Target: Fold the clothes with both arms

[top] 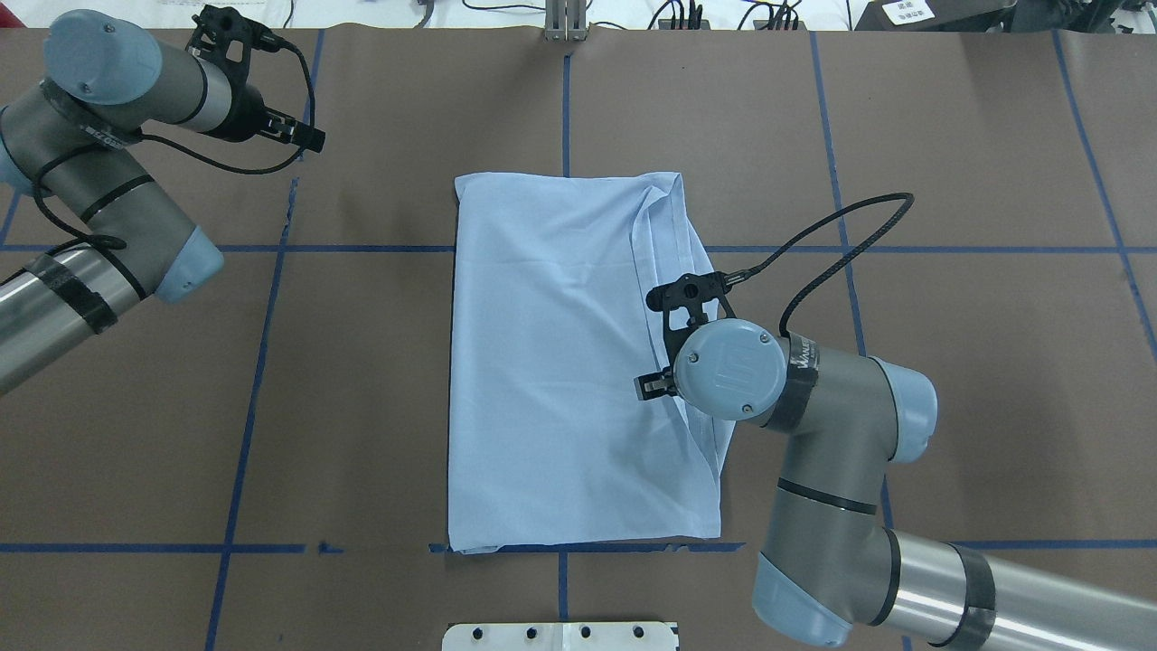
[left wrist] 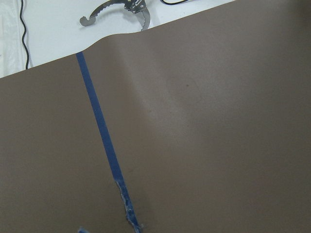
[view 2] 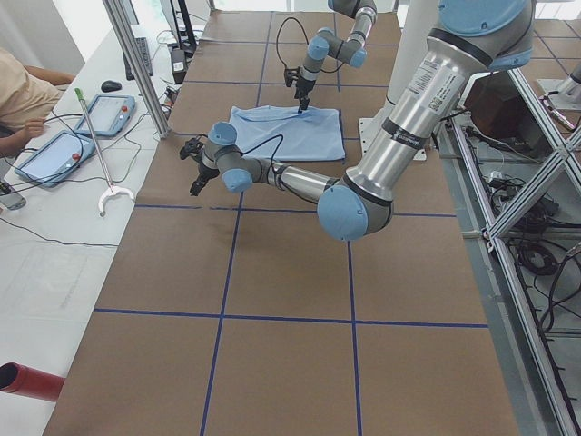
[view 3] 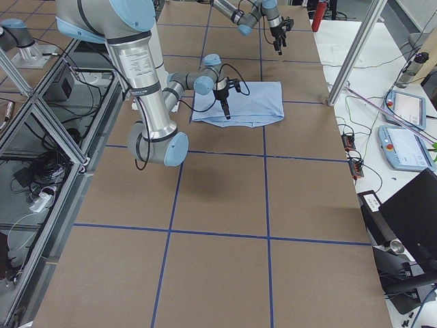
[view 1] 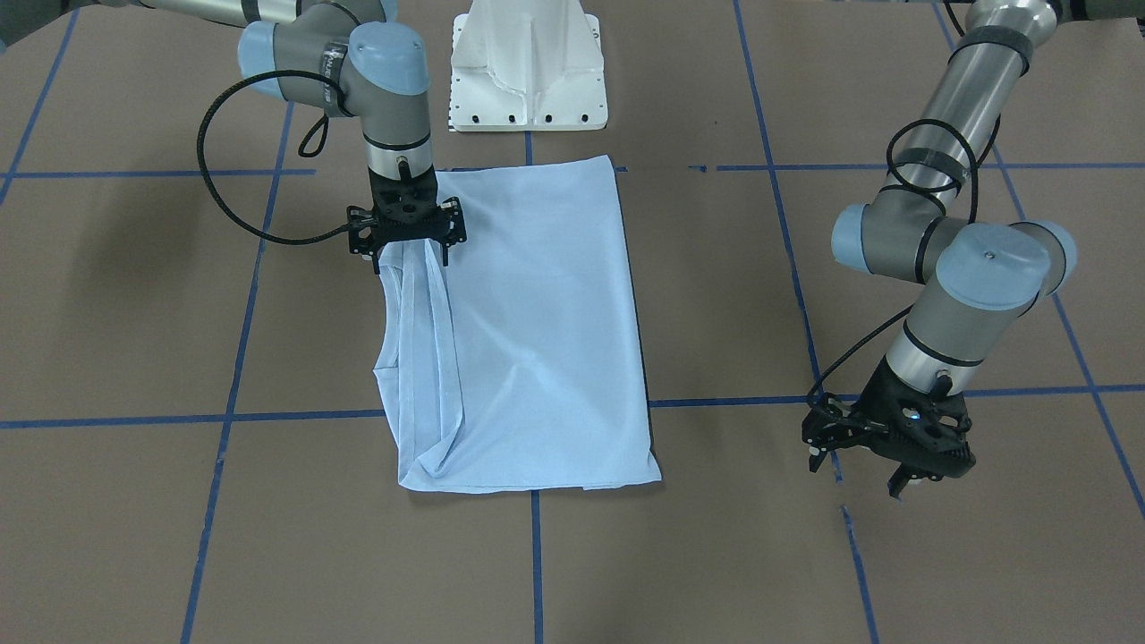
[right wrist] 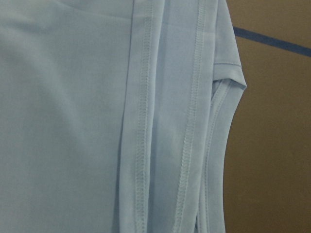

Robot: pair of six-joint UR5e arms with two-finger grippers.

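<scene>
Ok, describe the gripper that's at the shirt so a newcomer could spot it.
On the brown table with blue tape lines, a light blue T-shirt lies folded into a rectangle. The right gripper stands upright over its layered hem edge, fingers apart; the left gripper hangs over bare table.

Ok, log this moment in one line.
T-shirt: folded lengthwise, flat on table | right pincer: open, over hemmed edge | left pincer: open, empty, off cloth

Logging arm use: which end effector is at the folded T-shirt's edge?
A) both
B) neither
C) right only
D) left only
C: the right end effector sits at the T-shirt's hemmed edge, while the left end effector hangs over bare table, well apart from it.
</scene>
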